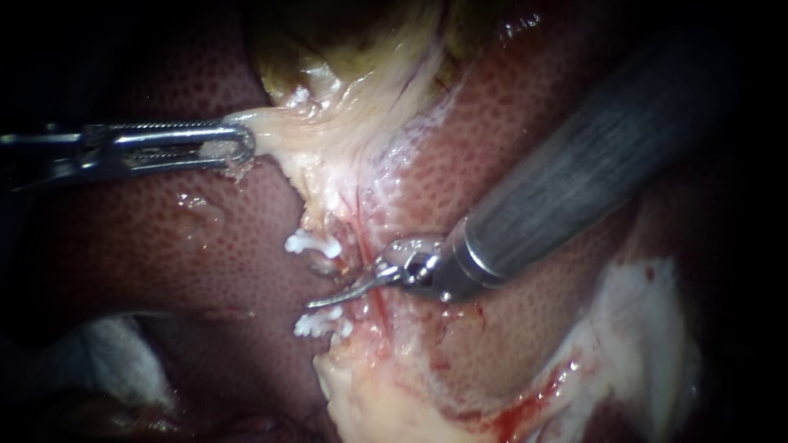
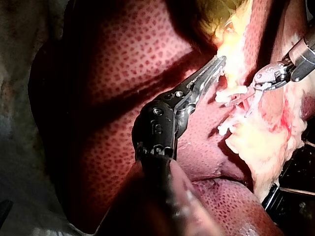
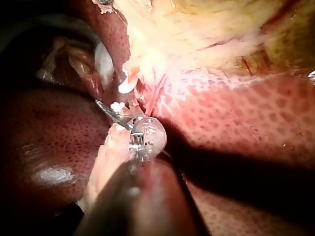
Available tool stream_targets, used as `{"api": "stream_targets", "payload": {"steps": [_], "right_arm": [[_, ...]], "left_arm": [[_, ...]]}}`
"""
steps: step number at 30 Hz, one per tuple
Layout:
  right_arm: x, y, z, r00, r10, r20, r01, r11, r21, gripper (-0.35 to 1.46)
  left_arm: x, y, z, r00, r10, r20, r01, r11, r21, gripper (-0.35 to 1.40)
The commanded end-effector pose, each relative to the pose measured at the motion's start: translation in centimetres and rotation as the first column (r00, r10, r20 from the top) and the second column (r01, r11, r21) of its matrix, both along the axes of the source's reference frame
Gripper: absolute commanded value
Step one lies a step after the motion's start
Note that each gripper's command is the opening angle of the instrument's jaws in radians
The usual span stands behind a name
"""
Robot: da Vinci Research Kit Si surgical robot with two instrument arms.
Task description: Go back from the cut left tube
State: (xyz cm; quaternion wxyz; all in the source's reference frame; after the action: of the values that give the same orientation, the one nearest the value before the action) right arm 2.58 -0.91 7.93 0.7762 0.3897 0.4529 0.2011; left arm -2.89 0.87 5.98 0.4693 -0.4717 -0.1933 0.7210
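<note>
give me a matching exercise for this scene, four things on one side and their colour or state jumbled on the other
Things:
1. left instrument
2. right instrument
3. liver
4. upper clip

States:
A. dark red, speckled surface
B. white, just above the thin curved tip in the endoscope view
C. jaws shut on pale tissue
D. jaws shut and holding nothing, tip just above the lower clip in the endoscope view

Pairs: 1-C, 2-D, 3-A, 4-B
</note>
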Motion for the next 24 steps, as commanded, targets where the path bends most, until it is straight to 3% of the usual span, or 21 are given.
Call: {"api": "stream_targets", "payload": {"steps": [1,3,6,17,24], "right_arm": [[-0.06,-0.02,-0.05,0.9999,-0.010,-0.013,0.010,1.000,-0.029,1.38],[-0.16,-0.04,-0.11,0.9996,-0.016,-0.022,0.015,0.998,-0.059,1.38],[-0.35,-0.01,-0.21,0.9997,0.022,-0.009,-0.023,0.989,-0.148,1.43],[-1.23,0.46,-0.60,0.9974,0.066,0.028,-0.055,0.955,-0.292,1.43],[-1.53,0.65,-0.83,0.9946,0.093,0.046,-0.072,0.936,-0.345,1.43]], "left_arm": [[0.00,0.00,0.00,1.0000,0.000,0.001,0.000,1.000,0.000,-0.35],[0.00,0.00,0.00,1.0000,0.000,0.001,0.000,1.000,0.000,-0.35],[0.00,0.00,0.01,1.0000,0.000,0.001,0.000,1.000,0.000,-0.35],[0.00,0.01,0.01,1.0000,0.000,0.000,0.000,1.000,0.000,-0.35],[-0.02,0.01,0.01,1.0000,-0.001,0.000,0.001,1.000,0.000,-0.35]]}}
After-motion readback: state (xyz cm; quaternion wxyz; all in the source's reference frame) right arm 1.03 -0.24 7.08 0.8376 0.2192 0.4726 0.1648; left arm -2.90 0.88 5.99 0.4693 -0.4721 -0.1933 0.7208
